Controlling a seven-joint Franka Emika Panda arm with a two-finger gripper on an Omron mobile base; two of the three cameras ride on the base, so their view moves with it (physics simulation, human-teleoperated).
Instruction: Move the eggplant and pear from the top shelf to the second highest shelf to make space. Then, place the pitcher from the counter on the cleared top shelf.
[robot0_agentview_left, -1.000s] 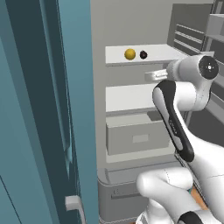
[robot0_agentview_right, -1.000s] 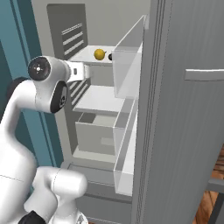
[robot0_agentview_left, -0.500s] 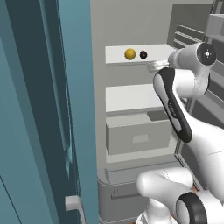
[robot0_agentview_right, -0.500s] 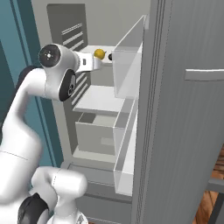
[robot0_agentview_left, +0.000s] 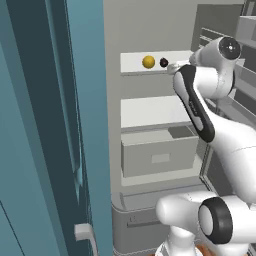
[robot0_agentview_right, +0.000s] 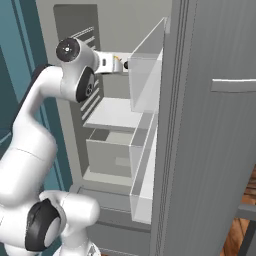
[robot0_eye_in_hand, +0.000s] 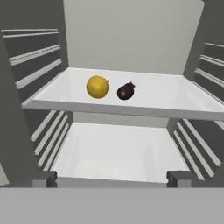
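Nearest the hand camera, the gripper (robot0_eye_in_hand: 112, 178) stood with its two dark fingertips (robot0_eye_in_hand: 180, 178) spread wide and nothing between them, level with the front of the fridge. Just beyond it lay the second highest shelf (robot0_eye_in_hand: 114, 154), a bare white board, with a grey drawer (robot0_agentview_left: 159, 156) under it in the left base view. Above that shelf ran the front edge of the top shelf (robot0_eye_in_hand: 183, 97). On the top shelf sat the pear (robot0_eye_in_hand: 97, 86), golden-yellow and nearly round, left of centre. The eggplant (robot0_eye_in_hand: 126, 91), dark and smaller, lay just beside the pear on its right, slightly apart from it. Behind both rose the fridge's pale back wall (robot0_eye_in_hand: 131, 35).
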